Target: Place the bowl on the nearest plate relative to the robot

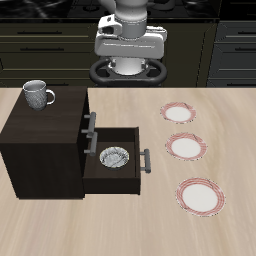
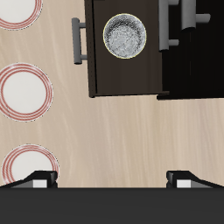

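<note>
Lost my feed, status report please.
Gripper open, empty, high above table. Bowl inside open drawer, untouched. Nearest plate bare. Nothing blocking.

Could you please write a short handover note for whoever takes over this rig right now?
Gripper: open and empty, held high above the table, touching nothing.
Bowl: sitting inside the open drawer of the dark cabinet, not yet grasped.
Plates: three in a row on the table beside the cabinet. The target is the one farthest back, closest to the robot's base; it is bare.
Mug: on top of the cabinet, not part of the job.
Done: the drawer is already open. Left: come down onto the bowl, grasp it, lift it out and set it on that back plate.
</note>
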Robot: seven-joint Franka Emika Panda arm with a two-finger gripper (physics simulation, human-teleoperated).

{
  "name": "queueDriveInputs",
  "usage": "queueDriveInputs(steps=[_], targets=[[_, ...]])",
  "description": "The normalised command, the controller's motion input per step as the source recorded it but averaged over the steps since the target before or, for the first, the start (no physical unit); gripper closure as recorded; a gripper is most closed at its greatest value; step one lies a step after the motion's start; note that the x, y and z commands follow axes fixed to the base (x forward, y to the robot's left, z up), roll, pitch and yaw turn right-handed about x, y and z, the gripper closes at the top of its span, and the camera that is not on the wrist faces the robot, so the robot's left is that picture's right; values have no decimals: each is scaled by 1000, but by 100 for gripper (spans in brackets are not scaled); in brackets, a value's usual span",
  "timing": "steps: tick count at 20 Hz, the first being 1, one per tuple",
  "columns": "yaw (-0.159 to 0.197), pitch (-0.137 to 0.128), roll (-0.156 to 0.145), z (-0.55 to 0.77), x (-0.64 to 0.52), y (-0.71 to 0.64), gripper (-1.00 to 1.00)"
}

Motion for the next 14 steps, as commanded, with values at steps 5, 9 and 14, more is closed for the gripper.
queueDriveInputs(steps=[5,9,14], targets=[[-24,-38,-8,99,124,17,-100],[-35,-2,-16,13,141,5,-100],[-29,-3,-20,-17,278,35,-100]])
